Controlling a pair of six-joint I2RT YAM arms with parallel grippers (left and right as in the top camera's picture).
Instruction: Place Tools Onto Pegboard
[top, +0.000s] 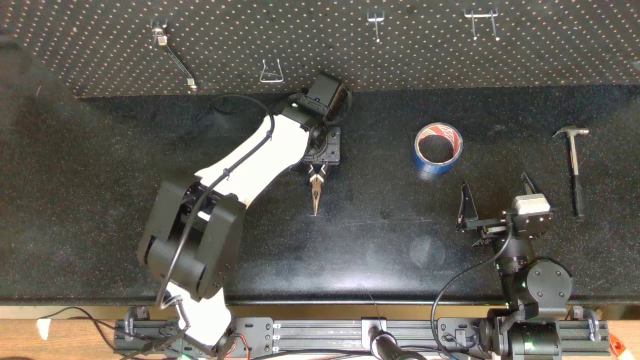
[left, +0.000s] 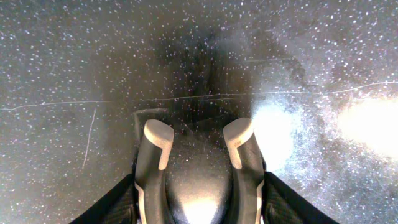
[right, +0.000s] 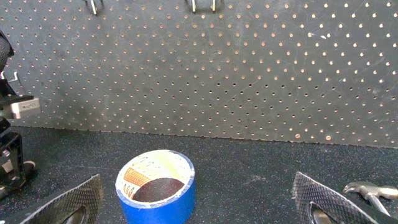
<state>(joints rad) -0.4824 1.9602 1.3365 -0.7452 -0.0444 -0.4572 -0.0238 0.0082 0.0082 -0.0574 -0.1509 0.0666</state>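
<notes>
From above, the left arm reaches up the middle of the black table (top: 120, 150). Its left gripper (top: 321, 160) is close to the pegboard (top: 400, 50) that runs along the far edge. A slim pointed tool (top: 316, 192) (pliers, by the look) is held in that gripper, tip toward the arm bases. A blue tape roll (top: 438, 147) lies flat right of centre, and a hammer (top: 574, 170) lies well right of it. The right gripper (top: 494, 184) sits near its base, fingers spread wide. Wire hooks (top: 270, 72) hang on the board.

The left wrist view adds the close detail: the pliers' two dark handles with pale ends, gripped between the black fingers.

The right wrist view looks level at the board. The tape roll's open core faces up between its splayed fingers, and the hammer's head is beside one of them.
</notes>
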